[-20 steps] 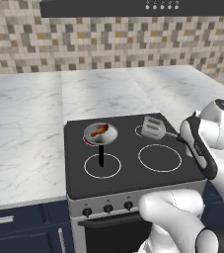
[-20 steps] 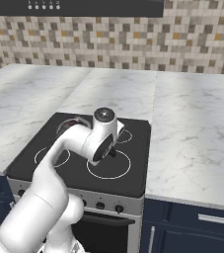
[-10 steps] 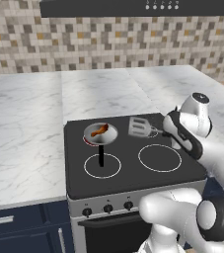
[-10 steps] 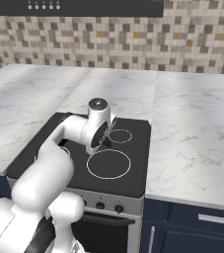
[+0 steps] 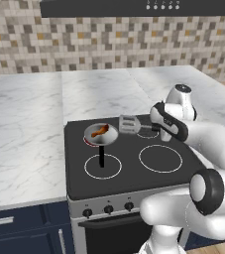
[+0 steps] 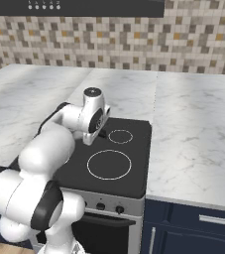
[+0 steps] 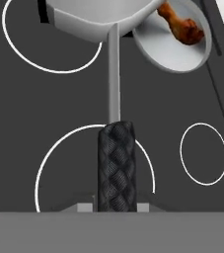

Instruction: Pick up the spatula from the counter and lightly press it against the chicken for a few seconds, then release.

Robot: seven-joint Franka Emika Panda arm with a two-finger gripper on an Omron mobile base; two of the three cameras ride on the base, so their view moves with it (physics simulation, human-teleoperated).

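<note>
The gripper [image 5: 157, 129] is clenched on the spatula [image 5: 129, 124] handle. The blade points at the pan [image 5: 109, 138], where the chicken [image 5: 100, 131] lies.

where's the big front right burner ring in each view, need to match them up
Left base view: the big front right burner ring lies right of centre, at the cooktop's near right corner.
Right base view: it sits at the middle of the picture.
Hand view: bottom centre, crossed by the spatula handle.
Shared landmark: the small burner ring next to it.
</note>
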